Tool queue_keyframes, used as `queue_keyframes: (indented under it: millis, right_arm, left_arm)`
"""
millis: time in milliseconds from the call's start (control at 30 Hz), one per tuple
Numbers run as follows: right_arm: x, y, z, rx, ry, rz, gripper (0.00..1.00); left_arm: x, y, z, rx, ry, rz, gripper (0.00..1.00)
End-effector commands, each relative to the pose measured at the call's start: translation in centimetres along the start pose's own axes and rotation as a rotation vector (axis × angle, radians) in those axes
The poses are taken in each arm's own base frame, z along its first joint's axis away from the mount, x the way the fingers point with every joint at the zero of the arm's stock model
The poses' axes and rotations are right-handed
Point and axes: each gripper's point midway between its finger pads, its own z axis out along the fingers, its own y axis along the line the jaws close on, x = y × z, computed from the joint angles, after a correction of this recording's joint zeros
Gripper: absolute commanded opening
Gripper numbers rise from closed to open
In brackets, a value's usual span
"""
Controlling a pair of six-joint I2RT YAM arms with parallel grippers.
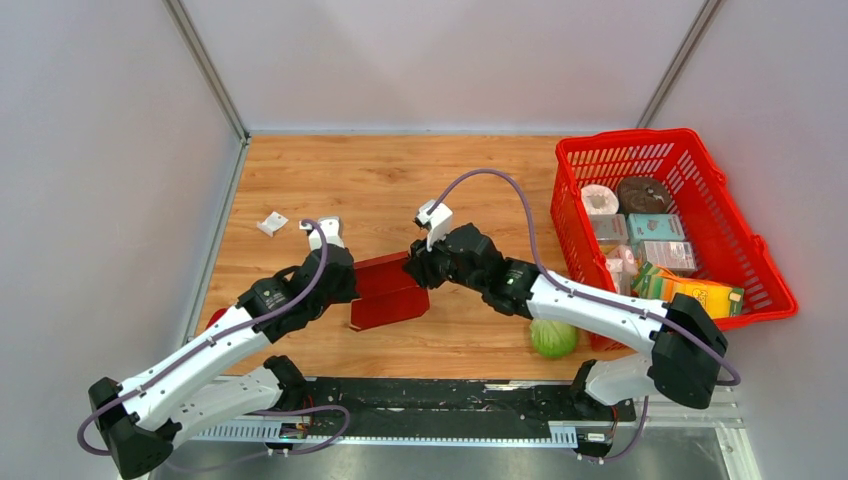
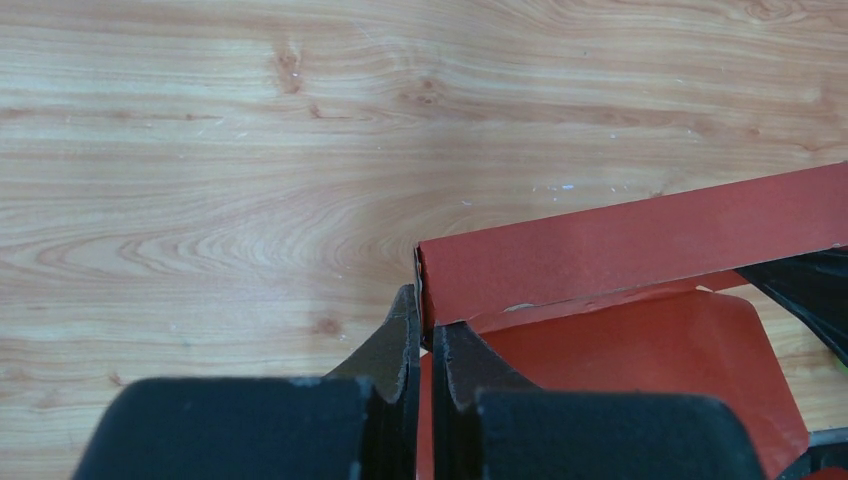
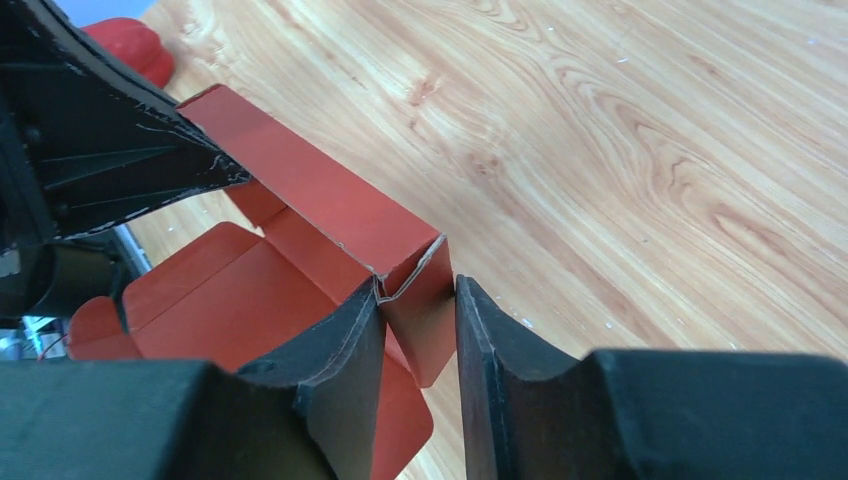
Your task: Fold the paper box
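The dark red paper box (image 1: 390,292) is held partly folded above the wooden table between my two arms, one long wall raised. My left gripper (image 1: 352,283) is at its left end. In the left wrist view that gripper (image 2: 425,312) is shut on the end of the raised wall of the box (image 2: 640,240). My right gripper (image 1: 416,268) is at the box's right end. In the right wrist view its jaws (image 3: 418,300) stand apart around a bent corner flap of the box (image 3: 310,200); the left finger touches the corner.
A bright red mesh basket (image 1: 620,140) full of groceries stands at the right. A green cabbage (image 1: 553,337) lies beside it near the right arm. A small red pepper (image 1: 215,318) sits by the left arm, and a white scrap (image 1: 271,223) lies at the left.
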Motion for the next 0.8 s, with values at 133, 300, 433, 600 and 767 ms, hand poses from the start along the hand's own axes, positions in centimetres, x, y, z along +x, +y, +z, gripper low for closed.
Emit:
queue_keyframes:
  millis: [133, 300, 433, 600, 767]
  right_arm:
    - [-1.1, -2.6, 0.2, 0.181, -0.075, -0.058, 0.3]
    - [-0.9, -2.2, 0.4, 0.207, -0.073, -0.08, 0.27]
    - [-0.9, -2.0, 0.5, 0.272, -0.091, -0.112, 0.17]
    - [-0.9, -2.5, -0.1, 0.611, -0.167, -0.28, 0.0]
    - [-1.7, -2.1, -1.1, 0.877, -0.231, -0.396, 0.0]
  left_arm:
    - [-1.8, -2.2, -1.1, 0.09, -0.038, -0.056, 0.0]
    - [-2.3, -2.2, -1.5, 0.097, -0.053, -0.079, 0.0]
    - [-2.5, -2.1, -1.7, 0.086, -0.058, -0.103, 0.0]
    - [-2.8, -1.6, -1.8, 0.047, -0.064, -0.158, 0.0]
    - [-2.9, -2.8, -1.5, 0.083, -0.058, -0.221, 0.0]
